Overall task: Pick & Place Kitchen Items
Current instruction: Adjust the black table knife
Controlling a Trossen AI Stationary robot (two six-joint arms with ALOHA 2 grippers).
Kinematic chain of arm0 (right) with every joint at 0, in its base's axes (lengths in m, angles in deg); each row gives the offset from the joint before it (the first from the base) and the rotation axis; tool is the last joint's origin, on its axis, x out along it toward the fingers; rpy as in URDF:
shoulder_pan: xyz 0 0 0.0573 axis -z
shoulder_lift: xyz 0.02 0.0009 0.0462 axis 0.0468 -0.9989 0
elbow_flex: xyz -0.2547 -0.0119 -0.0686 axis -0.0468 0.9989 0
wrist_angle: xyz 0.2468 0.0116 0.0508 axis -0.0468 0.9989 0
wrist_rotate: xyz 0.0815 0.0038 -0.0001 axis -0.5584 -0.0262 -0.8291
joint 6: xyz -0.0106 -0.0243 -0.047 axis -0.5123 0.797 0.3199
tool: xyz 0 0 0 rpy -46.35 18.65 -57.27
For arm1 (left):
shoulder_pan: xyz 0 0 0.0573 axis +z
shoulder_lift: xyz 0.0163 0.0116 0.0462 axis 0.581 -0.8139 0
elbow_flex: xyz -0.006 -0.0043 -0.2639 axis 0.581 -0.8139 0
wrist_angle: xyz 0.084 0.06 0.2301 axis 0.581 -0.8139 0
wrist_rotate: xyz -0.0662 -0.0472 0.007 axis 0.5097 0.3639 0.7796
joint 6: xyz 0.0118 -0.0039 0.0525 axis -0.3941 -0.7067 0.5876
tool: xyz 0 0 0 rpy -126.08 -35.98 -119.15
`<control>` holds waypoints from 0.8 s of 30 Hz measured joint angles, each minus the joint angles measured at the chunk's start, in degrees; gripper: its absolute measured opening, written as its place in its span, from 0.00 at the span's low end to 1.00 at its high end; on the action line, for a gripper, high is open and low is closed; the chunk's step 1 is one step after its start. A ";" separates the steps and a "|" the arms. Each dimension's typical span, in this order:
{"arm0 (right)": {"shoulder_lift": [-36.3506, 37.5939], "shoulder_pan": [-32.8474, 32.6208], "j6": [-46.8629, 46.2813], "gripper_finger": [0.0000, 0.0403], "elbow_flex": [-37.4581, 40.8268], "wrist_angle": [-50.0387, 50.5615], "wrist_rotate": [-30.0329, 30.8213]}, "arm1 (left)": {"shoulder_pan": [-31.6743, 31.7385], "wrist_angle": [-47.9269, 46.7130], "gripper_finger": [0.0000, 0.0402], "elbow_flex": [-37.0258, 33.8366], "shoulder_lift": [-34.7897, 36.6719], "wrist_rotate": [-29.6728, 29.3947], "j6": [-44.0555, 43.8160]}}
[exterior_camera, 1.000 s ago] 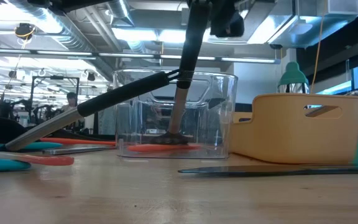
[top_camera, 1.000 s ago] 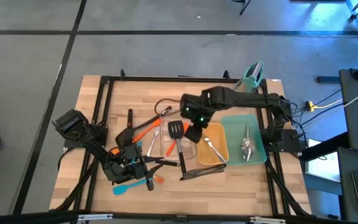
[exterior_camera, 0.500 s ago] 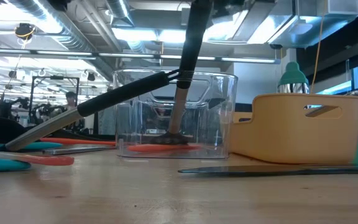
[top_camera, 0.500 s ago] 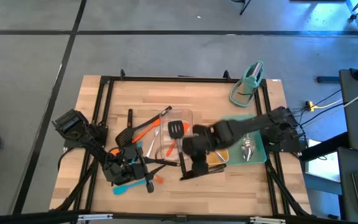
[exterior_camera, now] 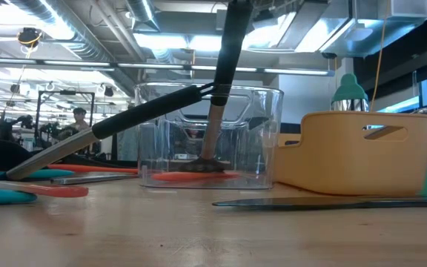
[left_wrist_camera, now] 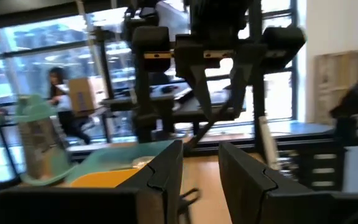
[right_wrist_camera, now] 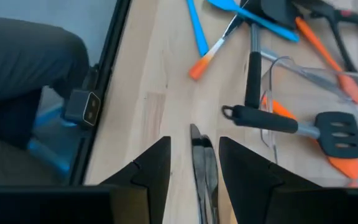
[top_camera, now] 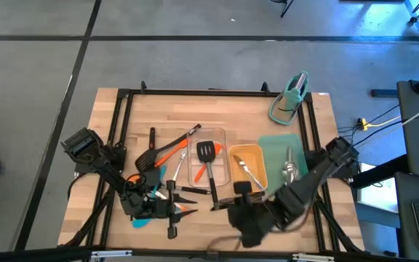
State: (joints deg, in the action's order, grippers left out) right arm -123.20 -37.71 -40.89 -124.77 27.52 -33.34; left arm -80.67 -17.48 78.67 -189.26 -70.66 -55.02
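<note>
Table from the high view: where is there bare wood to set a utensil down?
Free: the back strip of the table behind the clear tray, up to the teal stand. Also the left edge beside the left arm. Crowded: the front left utensil pile and front centre, where the right claw hangs over the tongs.

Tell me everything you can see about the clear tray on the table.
The clear tray is a see-through rectangular bin, plastic by its look, standing upright near the table's middle, beside the yellow tray. A black slotted turner lies inside, on top of an orange spatula. In the low view a dark handle leans over its rim.
</note>
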 joint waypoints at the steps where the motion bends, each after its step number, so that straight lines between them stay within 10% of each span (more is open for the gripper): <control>1: -0.04 -1.13 -0.37 0.35 0.91 -0.71 1.58 | 0.08 -0.71 0.24 0.28 0.00 0.88 -0.93; 14: -0.14 -6.19 -10.42 0.35 22.64 -20.84 4.40 | 2.72 -17.85 0.24 7.02 -0.91 9.45 -16.53; 24: -0.15 -9.44 -10.17 0.35 33.38 -43.81 -0.62 | 1.97 -35.81 0.24 28.04 -15.57 7.47 -17.07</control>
State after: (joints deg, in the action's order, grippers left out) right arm -123.35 -47.15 -51.06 -91.38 -16.29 -33.96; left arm -78.70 -53.29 106.71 -204.83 -63.19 -72.10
